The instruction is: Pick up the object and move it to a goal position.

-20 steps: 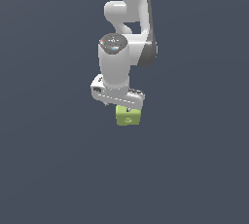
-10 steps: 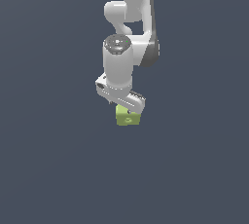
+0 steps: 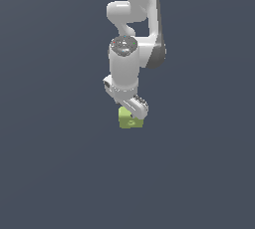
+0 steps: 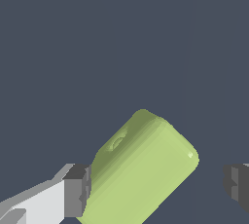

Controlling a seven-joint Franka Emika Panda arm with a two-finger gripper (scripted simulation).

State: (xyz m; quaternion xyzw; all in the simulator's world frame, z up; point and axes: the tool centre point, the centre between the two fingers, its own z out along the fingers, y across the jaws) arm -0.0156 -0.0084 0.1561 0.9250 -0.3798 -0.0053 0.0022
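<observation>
the wrist has turned, swinging the fingers [image 3: 133, 107] round above the yellow-green block [image 3: 130, 118].

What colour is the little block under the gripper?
Yellow-green, plain apart from a small round mark on one face. The block shows best in the wrist view.

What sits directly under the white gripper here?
The yellow-green rounded block lies between the white gripper fingers, one pad beside it, the other apart. The surface around the block is bare.
</observation>
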